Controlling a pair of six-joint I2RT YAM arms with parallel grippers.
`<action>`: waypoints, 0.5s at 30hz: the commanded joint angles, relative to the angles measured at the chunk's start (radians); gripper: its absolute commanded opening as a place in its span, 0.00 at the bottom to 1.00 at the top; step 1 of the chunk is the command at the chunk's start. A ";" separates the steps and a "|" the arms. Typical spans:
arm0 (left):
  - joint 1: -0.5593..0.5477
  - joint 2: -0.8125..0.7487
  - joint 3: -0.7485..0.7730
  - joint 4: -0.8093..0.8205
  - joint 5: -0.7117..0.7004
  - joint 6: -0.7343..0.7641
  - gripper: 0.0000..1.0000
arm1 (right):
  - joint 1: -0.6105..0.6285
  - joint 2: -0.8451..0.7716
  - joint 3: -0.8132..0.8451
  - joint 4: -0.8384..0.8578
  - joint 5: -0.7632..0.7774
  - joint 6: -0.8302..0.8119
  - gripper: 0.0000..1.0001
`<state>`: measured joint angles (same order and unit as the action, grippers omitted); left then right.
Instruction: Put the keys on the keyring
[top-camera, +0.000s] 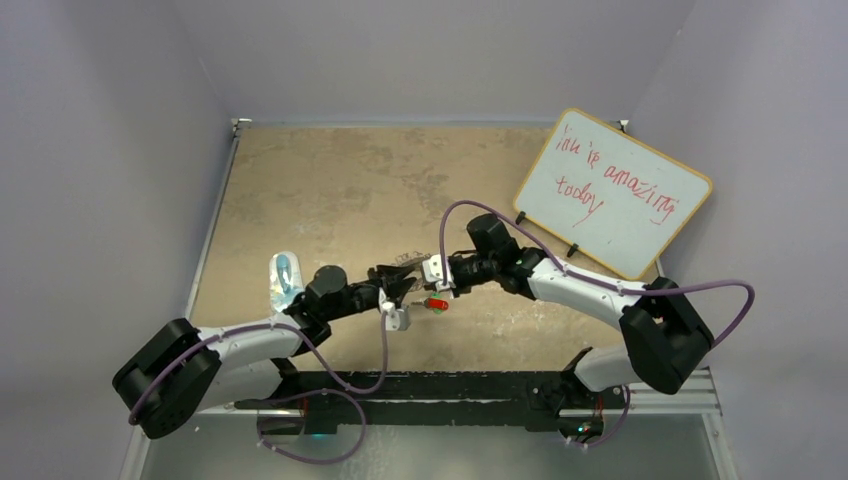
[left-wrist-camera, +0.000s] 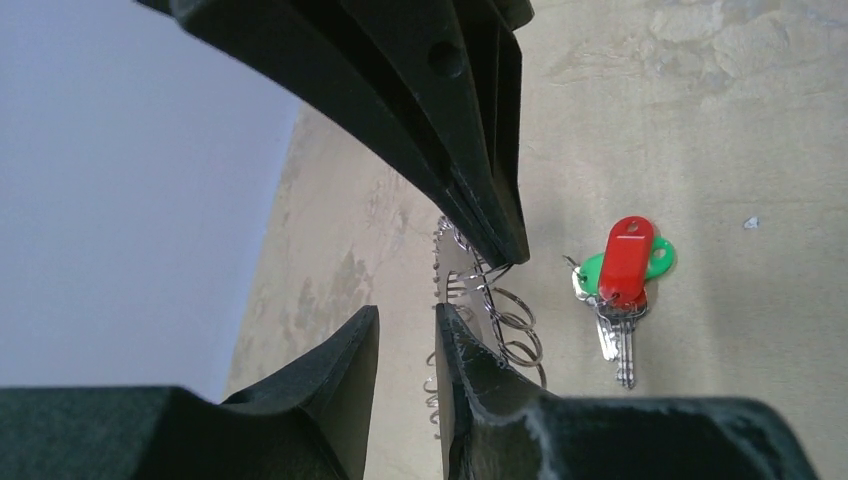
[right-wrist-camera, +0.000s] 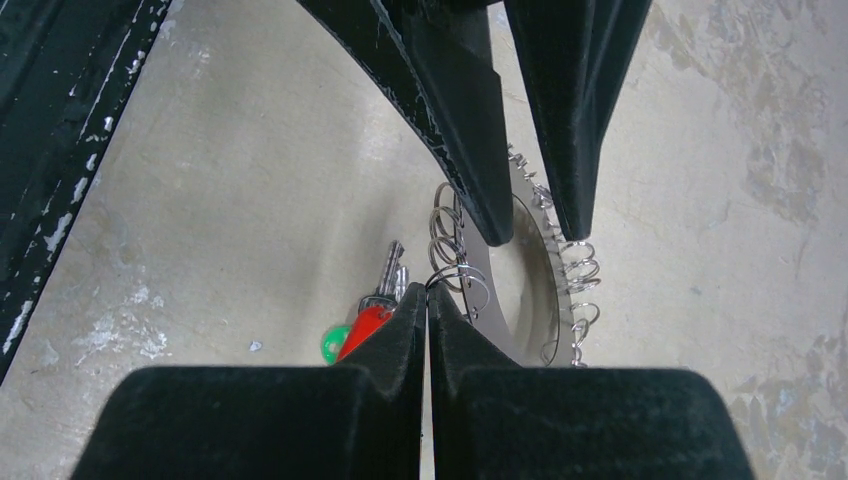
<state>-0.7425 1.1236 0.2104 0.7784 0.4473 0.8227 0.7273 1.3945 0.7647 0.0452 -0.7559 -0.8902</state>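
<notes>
- You have bare surface on the tan mottled tabletop (top-camera: 340, 180) from the grippers back to the grey rear wall (top-camera: 430, 60). Its left edge runs along the grey side wall (top-camera: 100, 200).
- At the back right corner leans a white dry-erase board (top-camera: 612, 192) with an orange frame, well apart from the grippers.
- A clear bluish plastic object (top-camera: 285, 278) lies near the left edge, just beside your left arm (top-camera: 250, 345). Its contents are too small to tell.
- Your right gripper (right-wrist-camera: 428, 295) is clenched on one small wire loop of the large flat silvery metal keyring (right-wrist-camera: 540, 270), which stands tilted at mid-table.
- Your left gripper (right-wrist-camera: 535, 235) is just short of the keyring's band, fingers partly apart.
- The two small silver keys (left-wrist-camera: 620, 290), with red and green plastic heads, lie on the table just beside the keyring. Red lies over green, and neither gripper touches them.
</notes>
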 joint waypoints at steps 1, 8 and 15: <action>-0.032 0.003 0.073 -0.145 -0.018 0.223 0.25 | -0.002 -0.024 0.045 -0.015 -0.037 -0.023 0.00; -0.081 0.035 0.112 -0.215 -0.046 0.365 0.26 | -0.001 -0.028 0.053 -0.022 -0.039 -0.023 0.00; -0.097 0.050 0.135 -0.295 -0.084 0.428 0.26 | -0.002 -0.034 0.052 -0.024 -0.043 -0.028 0.00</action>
<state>-0.8280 1.1690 0.3126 0.5438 0.3706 1.1755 0.7265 1.3937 0.7715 0.0055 -0.7555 -0.8989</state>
